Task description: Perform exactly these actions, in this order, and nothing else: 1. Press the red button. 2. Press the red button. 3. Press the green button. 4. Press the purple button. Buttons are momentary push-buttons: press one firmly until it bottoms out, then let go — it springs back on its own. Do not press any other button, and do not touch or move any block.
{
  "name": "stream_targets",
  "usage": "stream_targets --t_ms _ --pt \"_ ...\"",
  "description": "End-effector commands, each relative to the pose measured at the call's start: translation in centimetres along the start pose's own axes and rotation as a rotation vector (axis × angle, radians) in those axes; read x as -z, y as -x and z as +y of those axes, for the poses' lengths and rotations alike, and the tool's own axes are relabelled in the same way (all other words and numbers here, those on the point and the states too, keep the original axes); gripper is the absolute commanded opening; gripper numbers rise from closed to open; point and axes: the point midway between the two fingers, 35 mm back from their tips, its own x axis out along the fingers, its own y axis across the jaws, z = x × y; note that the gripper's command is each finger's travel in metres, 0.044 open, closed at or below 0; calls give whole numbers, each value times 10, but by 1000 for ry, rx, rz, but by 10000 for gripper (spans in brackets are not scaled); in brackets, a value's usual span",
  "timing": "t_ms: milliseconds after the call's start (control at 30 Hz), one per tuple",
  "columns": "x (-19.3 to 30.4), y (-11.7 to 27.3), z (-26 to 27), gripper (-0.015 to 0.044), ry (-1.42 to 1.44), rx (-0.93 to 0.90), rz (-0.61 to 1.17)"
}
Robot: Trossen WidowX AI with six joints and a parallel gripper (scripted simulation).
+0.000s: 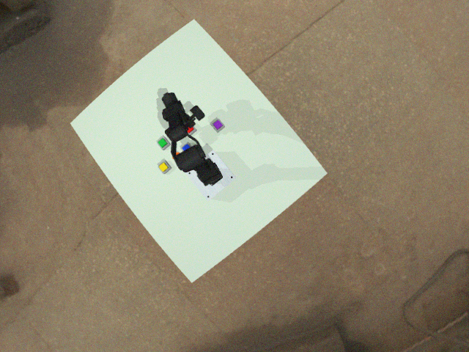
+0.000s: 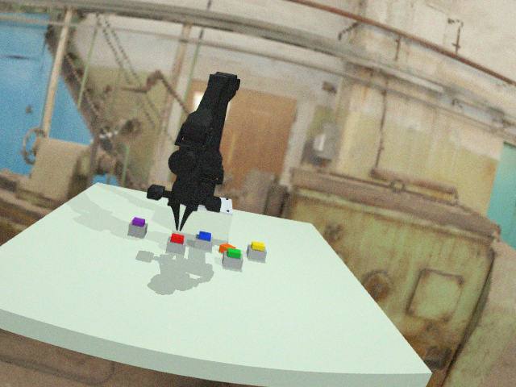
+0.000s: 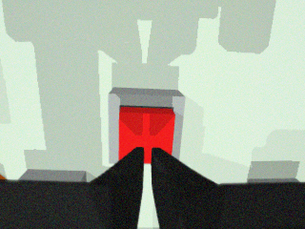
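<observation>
Red button (image 1: 190, 130) sits near the middle of the desk (image 1: 234, 212) in the top view, mostly hidden under the arm, with the purple button (image 1: 217, 123) to its right and the green button (image 1: 162, 142) to its left. How many presses are done cannot be told from here.

From the exterior view, the tool (image 2: 180, 229) points straight down with its tips pressed together, holding nothing, just above the red cap (image 2: 176, 238), which seems not pushed in. Purple (image 2: 138, 221) lies to the left, green (image 2: 234, 253) nearer and right; both look untouched. This view best shows an orange block (image 2: 225, 247) just beside green, a hazard for that later press, I judge.

At the wrist, the narrow tips (image 3: 147, 155) line up over the red cap (image 3: 147, 131), an alignment the other views leave unclear. I judge the work is in the red-pressing stage.
</observation>
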Motion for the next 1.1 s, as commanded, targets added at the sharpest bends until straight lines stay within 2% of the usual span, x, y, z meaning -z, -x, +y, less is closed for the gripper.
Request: stream_targets --t_ms 0,67,200,367,700,833,967,1067 --pt "-2 11 0 20 -3 -2 -12" --pt "-3 21 0 20 -3 -2 -13" --pt "-2 70 0 20 -3 -2 -13" --pt "-6 73 8 20 -3 -3 -13" --pt "-33 75 138 20 -3 -14 -15" --pt "-33 72 148 20 -4 -15 -15" --pt "-34 17 148 20 -4 -14 -15" --pt "-33 13 148 20 -4 -14 -15"
